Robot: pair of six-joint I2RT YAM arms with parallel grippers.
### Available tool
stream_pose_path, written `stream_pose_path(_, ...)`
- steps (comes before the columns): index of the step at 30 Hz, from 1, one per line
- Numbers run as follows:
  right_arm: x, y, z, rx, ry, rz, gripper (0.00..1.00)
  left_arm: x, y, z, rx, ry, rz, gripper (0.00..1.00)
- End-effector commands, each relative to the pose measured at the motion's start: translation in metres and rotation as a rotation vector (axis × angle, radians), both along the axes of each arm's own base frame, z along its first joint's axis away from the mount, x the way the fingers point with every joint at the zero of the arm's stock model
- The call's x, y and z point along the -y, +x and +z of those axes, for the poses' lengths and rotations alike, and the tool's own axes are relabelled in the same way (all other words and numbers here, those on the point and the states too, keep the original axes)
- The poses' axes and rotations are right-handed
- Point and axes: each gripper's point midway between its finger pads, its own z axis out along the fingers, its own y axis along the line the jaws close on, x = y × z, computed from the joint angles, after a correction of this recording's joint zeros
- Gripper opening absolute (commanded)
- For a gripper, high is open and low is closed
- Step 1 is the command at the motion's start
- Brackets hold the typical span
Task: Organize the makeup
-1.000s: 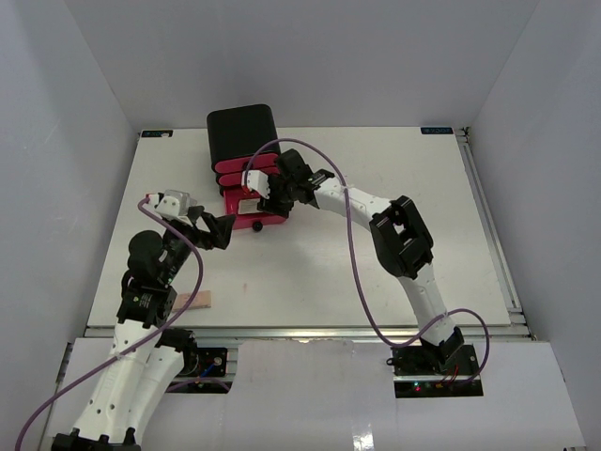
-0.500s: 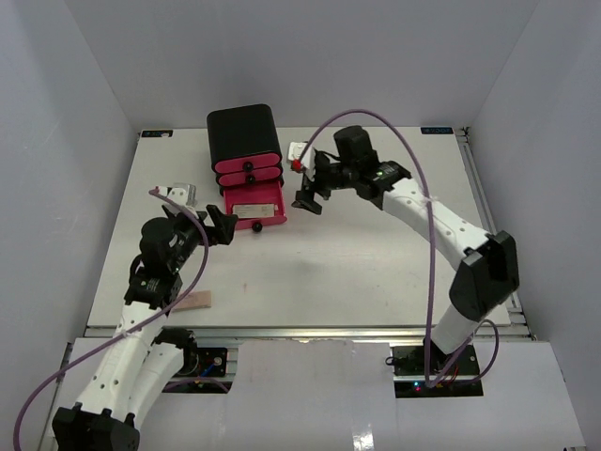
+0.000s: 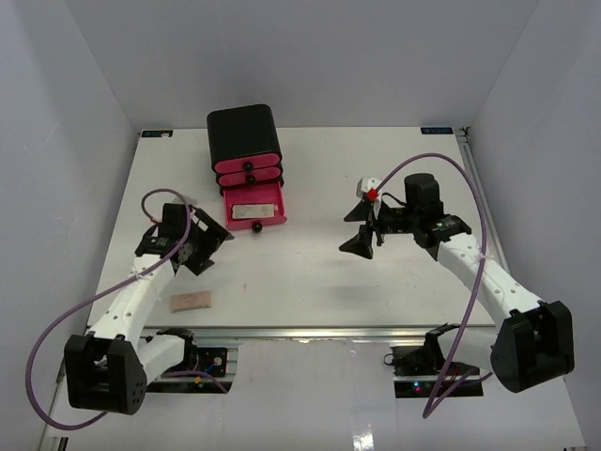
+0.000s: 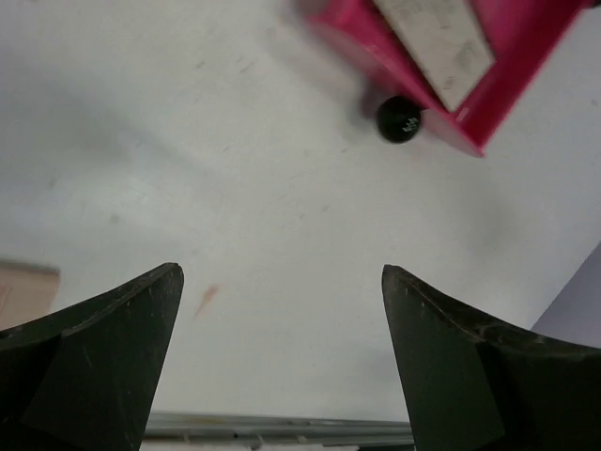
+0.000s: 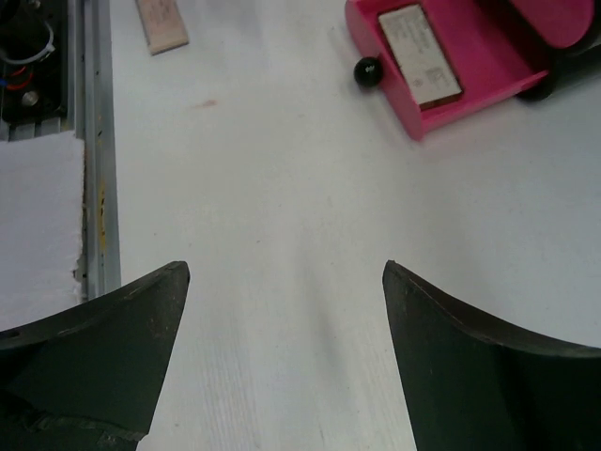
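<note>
A flat beige compact point(image 3: 252, 210) lies in the pulled-out bottom pink drawer point(image 3: 272, 199) of the black box point(image 3: 242, 132). It also shows in the right wrist view as the compact point(image 5: 420, 56) inside the drawer point(image 5: 488, 70). The left wrist view has the compact point(image 4: 437, 38) too. A beige-pink pad point(image 3: 192, 301) lies near the front edge, with the pad point(image 5: 161, 23) and the pad point(image 4: 23, 291) in the wrist views. My left gripper point(image 3: 207, 249) is open over bare table between pad and drawer. My right gripper point(image 3: 353, 230) is open and empty, well right of the drawer.
The drawer's black knob point(image 3: 255, 226) points toward the near edge. Two upper pink drawers point(image 3: 247, 170) are shut. A metal rail point(image 3: 300, 331) runs along the table's front edge. Grey walls close in the table on three sides.
My right gripper has opened and pulled back to the right from the drawer, leaving the compact inside. My left arm has lowered almost straight down.
</note>
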Motion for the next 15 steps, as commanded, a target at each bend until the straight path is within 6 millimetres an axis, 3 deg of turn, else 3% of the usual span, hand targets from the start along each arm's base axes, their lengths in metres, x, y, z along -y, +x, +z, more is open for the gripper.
stream_pose_path(1, -0.005, 0.011, 0.038, 0.075, 0.114, -0.032, 0.9, -0.021, -0.075, -0.034, -0.37, -0.078, 0.43, 0.98)
stream_pose_path(6, -0.001, 0.021, 0.036, 0.09, 0.103, -0.096, 0.9, -0.043, -0.11, -0.044, -0.401, -0.079, 0.695, 0.97)
stream_pose_path(12, 0.002, 0.024, 0.038, 0.113, 0.106, -0.125, 0.9, -0.063, -0.12, -0.054, -0.444, 0.032, 0.778, 0.98)
stream_pose_path(15, 0.003, 0.024, 0.036, 0.116, 0.105, -0.129, 0.9, -0.068, -0.121, -0.07, -0.469, 0.051, 0.808, 0.98)
